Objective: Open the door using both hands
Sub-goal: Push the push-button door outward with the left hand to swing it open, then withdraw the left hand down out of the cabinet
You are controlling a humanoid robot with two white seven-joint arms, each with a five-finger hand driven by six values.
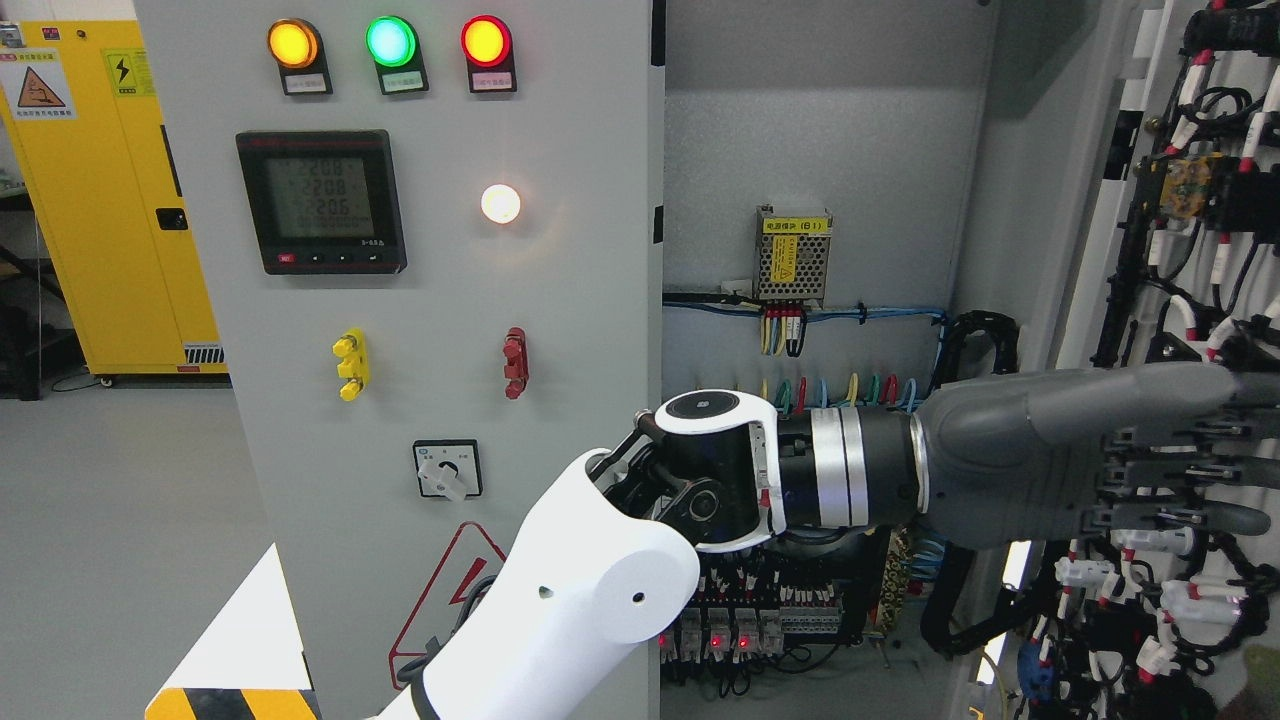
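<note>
Nearest your camera is the white forearm (570,590) of the left arm, rising from the bottom edge left of the middle and bending at a white-capped wrist joint (715,465) toward the right. Beyond the joint, the grey left robot hand (1110,460) reaches across the cabinet opening to the door (1190,300) at the right edge of the view. That door stands swung open, and you see its inner face (a dense run of black and white wiring and terminals). The fingers (1190,485) lie out straight and together, pointing right, flat against the door's inner side, with the thumb (1140,392) stretched along the top; they wrap around nothing, so the hand is open rather than clamped.

Left of the opening stands the closed grey panel (440,300), carrying three lit lamps in orange (293,43), green (390,41) and red (486,41), a digital meter (321,201), a glowing white lamp (500,203) and a rotary switch (447,469). Inside the cabinet you can see a small power supply (793,256) with a yellow label on the back wall. A yellow cabinet (100,200) stands at the far left. Your right robot hand does not show.
</note>
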